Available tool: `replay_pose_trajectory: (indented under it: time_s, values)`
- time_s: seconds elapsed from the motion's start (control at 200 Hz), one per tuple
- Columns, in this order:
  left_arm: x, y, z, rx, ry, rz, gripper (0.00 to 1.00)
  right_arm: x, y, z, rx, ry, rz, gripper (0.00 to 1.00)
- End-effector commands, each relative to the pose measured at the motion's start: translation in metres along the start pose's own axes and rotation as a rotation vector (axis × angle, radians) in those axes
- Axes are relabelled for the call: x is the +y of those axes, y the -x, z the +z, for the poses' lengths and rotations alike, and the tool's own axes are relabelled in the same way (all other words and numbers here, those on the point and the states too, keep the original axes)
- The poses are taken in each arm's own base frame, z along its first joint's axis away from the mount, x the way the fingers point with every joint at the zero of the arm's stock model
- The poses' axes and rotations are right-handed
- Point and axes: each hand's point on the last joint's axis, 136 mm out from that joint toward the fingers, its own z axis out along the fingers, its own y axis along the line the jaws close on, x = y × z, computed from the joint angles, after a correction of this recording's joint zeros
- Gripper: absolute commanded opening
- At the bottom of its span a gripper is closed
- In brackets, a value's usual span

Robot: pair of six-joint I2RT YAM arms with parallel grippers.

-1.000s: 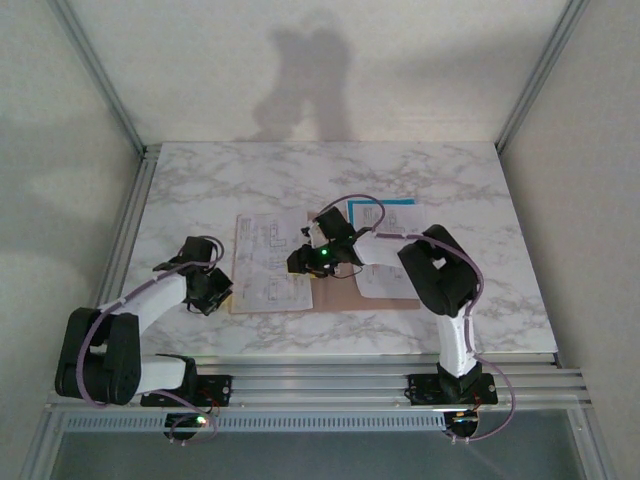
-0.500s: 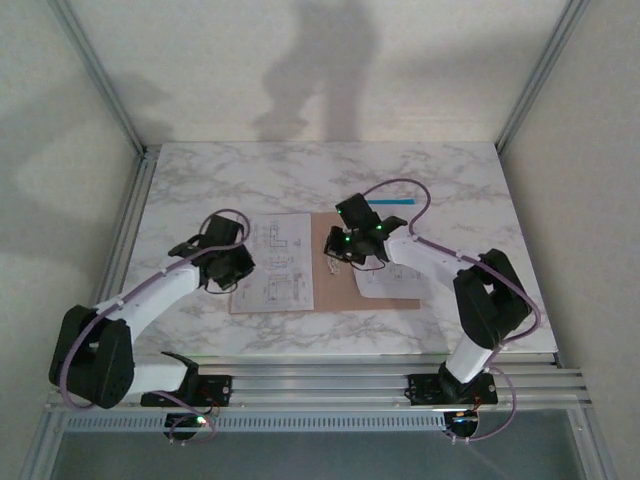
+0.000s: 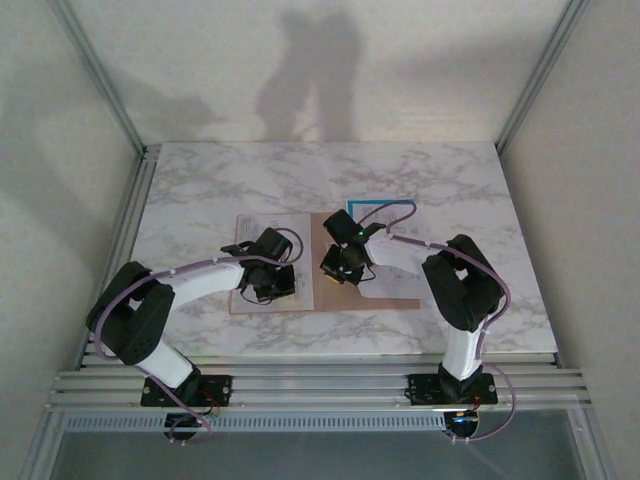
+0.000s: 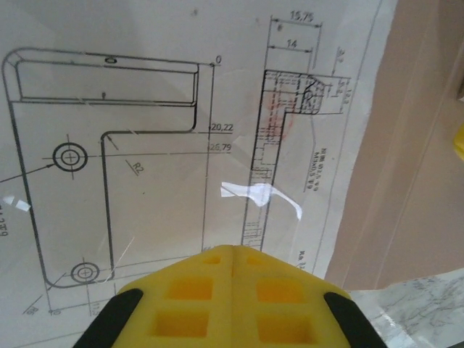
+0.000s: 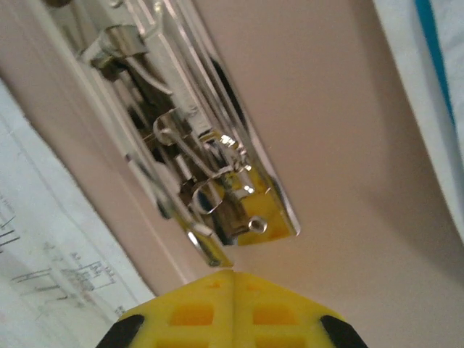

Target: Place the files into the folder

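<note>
The open folder [image 3: 342,297] lies mid-frame, long axis left-right, spine up-down. Printed files [image 3: 266,232] cover its left half beneath the clenched left gripper [image 3: 275,285]; the right gripper [image 3: 335,268], also clenched, sits at the metal clip [image 5: 217,196].

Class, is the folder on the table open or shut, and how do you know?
Open. The folder lies spread flat, its inner metal clip exposed, with a printed sheet on its left half.

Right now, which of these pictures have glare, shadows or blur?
Left wrist view: a white glare patch sits on the printed sheet. Right wrist view: the metal clip on the folder is shiny, mirroring yellow from the right gripper, and everything looks soft-focused. Top external view: dark arm-shaped shadows fall on the back wall.
</note>
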Motion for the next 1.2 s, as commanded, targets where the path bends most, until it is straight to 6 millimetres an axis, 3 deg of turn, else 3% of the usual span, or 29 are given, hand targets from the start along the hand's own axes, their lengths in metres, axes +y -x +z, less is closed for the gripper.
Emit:
replay_pose_trajectory:
  time_s: [0.0,0.175,0.411,0.611,0.941,1.191]
  values:
    - [0.019,-0.016,0.012,0.054,0.049,0.005,0.0,0.005,0.007,0.0,-0.032,-0.018,0.029,0.0]
    - [0.033,-0.022,0.019,0.062,0.092,-0.016,0.0,0.017,0.01,-0.01,-0.048,0.017,0.019,0.0]
    - [0.024,-0.016,0.024,0.061,0.069,-0.021,0.0,0.02,0.021,-0.037,-0.129,0.031,0.005,0.0]
    - [0.015,-0.011,0.026,0.064,0.049,-0.02,0.0,0.027,0.024,-0.019,-0.087,0.05,0.01,0.0]
    - [0.015,-0.011,0.024,0.059,0.052,-0.02,0.0,0.017,0.033,-0.003,-0.093,0.0,0.018,0.0]
    - [0.018,-0.011,0.024,0.059,0.058,-0.027,0.0,-0.012,0.035,0.005,-0.101,-0.107,0.031,0.0]
